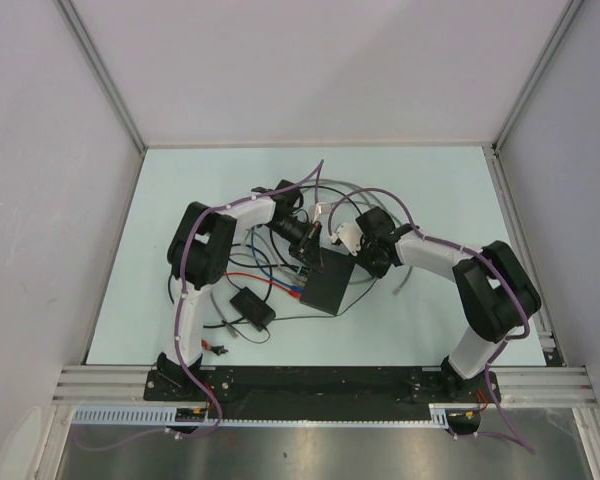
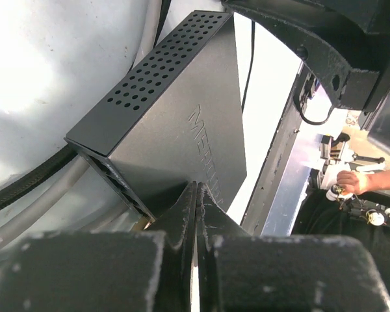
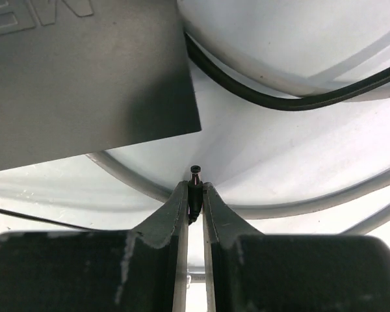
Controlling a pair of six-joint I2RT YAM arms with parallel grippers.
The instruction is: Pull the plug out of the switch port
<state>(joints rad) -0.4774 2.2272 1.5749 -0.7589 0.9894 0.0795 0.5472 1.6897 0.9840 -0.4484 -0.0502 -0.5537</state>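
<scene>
Plug (image 3: 194, 185) is pinched between the right fingers (image 3: 172, 211), free of the switch (image 3: 84, 78) and just beside its corner, mid-table (image 1: 430, 200). Left fingers (image 2: 182, 208) are closed on nothing, tips against the switch's top near the port row (image 2: 110, 175).

Overhead; both wrist views close on switch (image 1: 330, 285)

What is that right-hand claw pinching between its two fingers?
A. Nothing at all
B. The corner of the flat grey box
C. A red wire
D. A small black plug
D: the right wrist view shows the right gripper closed on a small black plug, whose tip sticks out bare past the fingertips, apart from the grey box.
</scene>
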